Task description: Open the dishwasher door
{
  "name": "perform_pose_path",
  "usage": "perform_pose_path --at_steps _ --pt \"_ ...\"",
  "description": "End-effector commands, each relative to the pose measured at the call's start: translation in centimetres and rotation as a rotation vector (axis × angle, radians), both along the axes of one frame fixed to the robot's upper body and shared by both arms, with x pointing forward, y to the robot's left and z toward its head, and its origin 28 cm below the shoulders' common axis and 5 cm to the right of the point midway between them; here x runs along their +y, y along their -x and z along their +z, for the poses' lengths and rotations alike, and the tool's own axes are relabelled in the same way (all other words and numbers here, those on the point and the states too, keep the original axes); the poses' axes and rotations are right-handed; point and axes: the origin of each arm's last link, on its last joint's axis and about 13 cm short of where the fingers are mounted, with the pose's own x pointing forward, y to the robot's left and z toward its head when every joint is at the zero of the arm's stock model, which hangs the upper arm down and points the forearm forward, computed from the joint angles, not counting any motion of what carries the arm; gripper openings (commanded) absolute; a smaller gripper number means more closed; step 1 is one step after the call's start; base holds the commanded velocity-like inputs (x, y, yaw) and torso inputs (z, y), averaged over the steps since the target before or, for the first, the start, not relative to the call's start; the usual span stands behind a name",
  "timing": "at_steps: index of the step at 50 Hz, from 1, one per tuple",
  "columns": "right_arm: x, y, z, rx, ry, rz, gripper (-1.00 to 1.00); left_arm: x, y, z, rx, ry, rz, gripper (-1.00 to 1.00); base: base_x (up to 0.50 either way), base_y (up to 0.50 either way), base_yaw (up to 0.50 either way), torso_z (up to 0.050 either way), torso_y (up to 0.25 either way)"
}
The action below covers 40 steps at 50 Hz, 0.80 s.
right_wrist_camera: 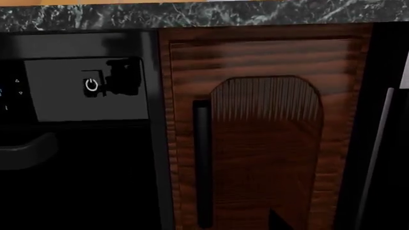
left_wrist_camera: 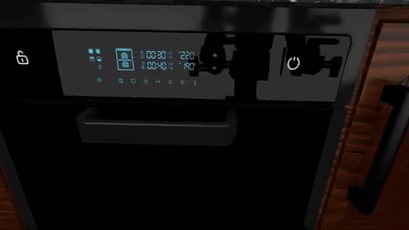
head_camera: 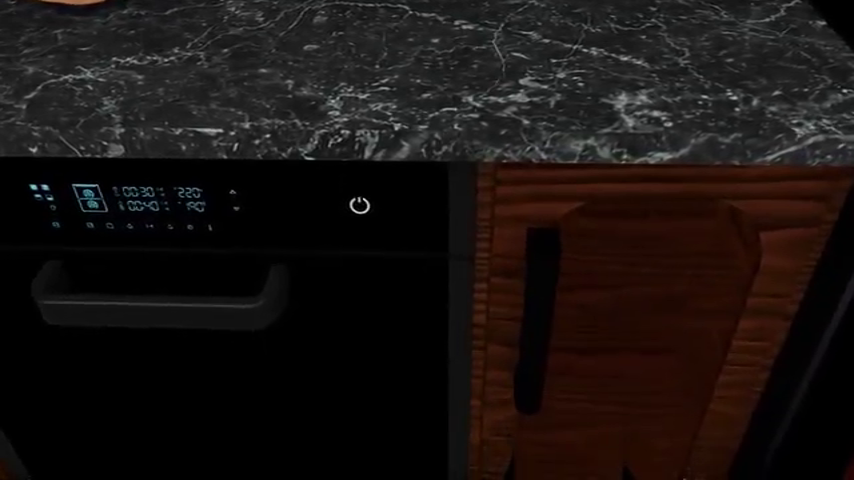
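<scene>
Glossy black fills the left wrist view: the wide black dishwasher door (left_wrist_camera: 191, 158) with its cyan digital readout (left_wrist_camera: 143, 62) and white power symbol (left_wrist_camera: 293, 63) faces the camera squarely, shut flush, and the dark grey horizontal bar handle (left_wrist_camera: 156, 127) sits just beneath the control strip. A dark outline like a claw falls across the strip near the power symbol, seemingly a reflection or shadow, but the left claw itself is out of frame, so whether it is open or closed cannot be told; it seems to hover in front of the door, apart from it. From the head view, the door takes the lower left under the black marble-veined tabletop (head_camera: 427, 80), with the handle (head_camera: 160, 295) left of centre and the red-brown wood cabinet door (head_camera: 654, 320) with its black vertical handle (head_camera: 538, 320) just beside it; neither arm shows. In the right wrist view the cabinet door is central and only the dishwasher's edge and handle end (right_wrist_camera: 28, 148) appear; the right claw is unseen too, its state unknown. As a judgement, the door is stiff, fairly heavy and probably hinged at its base, its face too slick to grip, so the bar's middle is the place to hold and pull outward and down.
</scene>
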Motion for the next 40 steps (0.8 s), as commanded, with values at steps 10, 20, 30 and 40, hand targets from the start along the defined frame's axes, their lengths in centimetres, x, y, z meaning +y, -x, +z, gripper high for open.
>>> perform_pose_path --at_steps 10,20,30,40 --pt "-0.05 0.04 -0.02 -0.001 -0.009 -0.003 1.0 -0.09 -0.02 0.07 0.0 -0.008 -0.001 1.0 0.0 0.0 0.0 -0.05 0.0" --pt "-0.01 0.05 -0.01 -0.002 -0.017 -0.002 1.0 -0.09 0.09 0.16 -0.011 -0.02 0.003 1.0 0.0 0.0 0.0 -0.02 0.0" --pt "-0.04 -0.05 -0.09 0.001 -0.007 -0.001 1.0 -0.11 -0.17 0.06 -0.017 -0.025 0.0 1.0 0.2 0.0 0.0 0.0 0.0" --pt "-0.15 0.06 -0.12 0.0 -0.008 -0.004 1.0 -0.26 -0.23 0.22 -0.023 -0.028 -0.003 1.0 0.29 0.0 0.0 0.0 0.0"
